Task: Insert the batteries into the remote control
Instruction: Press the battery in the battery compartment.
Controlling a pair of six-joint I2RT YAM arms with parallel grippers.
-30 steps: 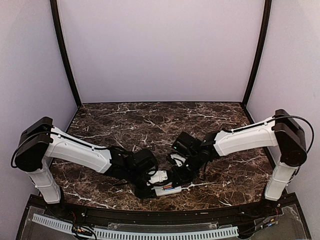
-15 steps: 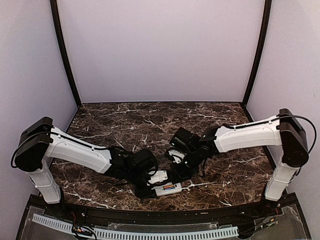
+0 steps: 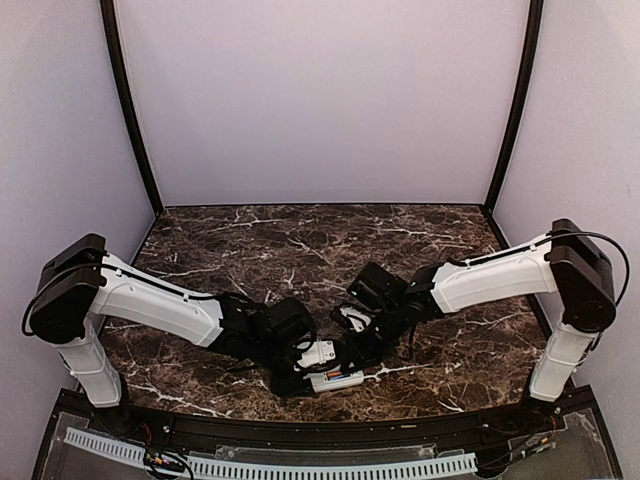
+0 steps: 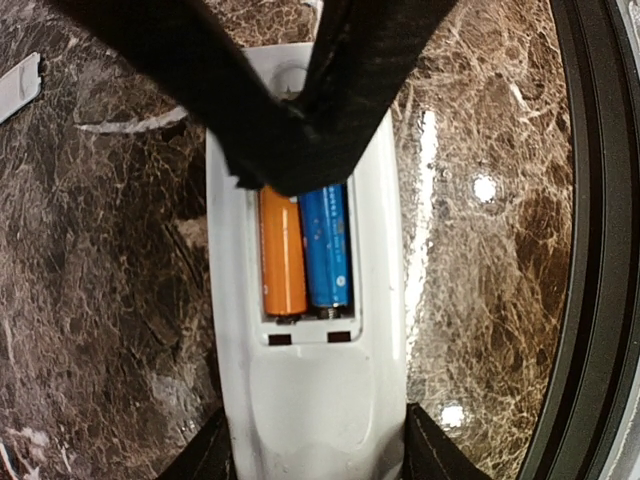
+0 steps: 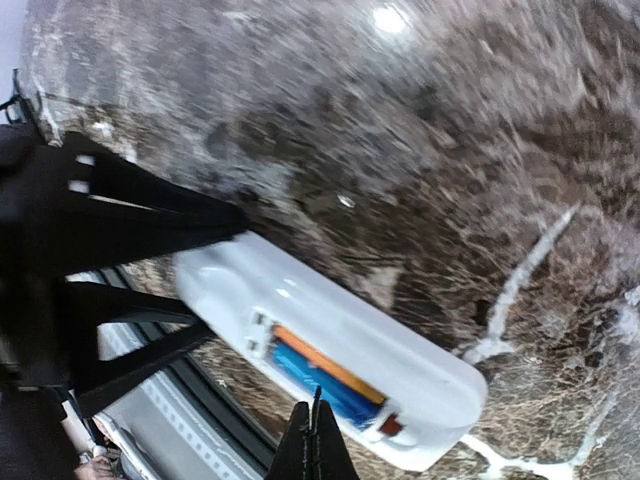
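Close to the middle of the desk's (image 3: 300, 240) near edge, the remote control (image 4: 310, 400) lies back-up. The left gripper (image 4: 315, 452) clamps its lower end, one finger on each long side. The right gripper (image 5: 315, 440) has its fingers drawn together into a single point with nothing between them. That point sits over the upper ends of the batteries, and I cannot tell whether it actually touches them.

Both cells look seated side by side in the recess: the orange battery (image 4: 282, 255) and the blue battery (image 4: 326, 245). The step in hand seems to be the last push home. A short, straight press at the covered end should do, with the left grip firm so the smooth white shell cannot skate on the glossy surface. Sideways force risks rolling a round cell out.

Textures are slick everywhere:
- polished dark marble with white veins
- rounded, glossy plastic on the remote
- shiny wrap on the cylinders

A small pale loose cover (image 4: 18, 85) lies flat well apart, behind the remote.
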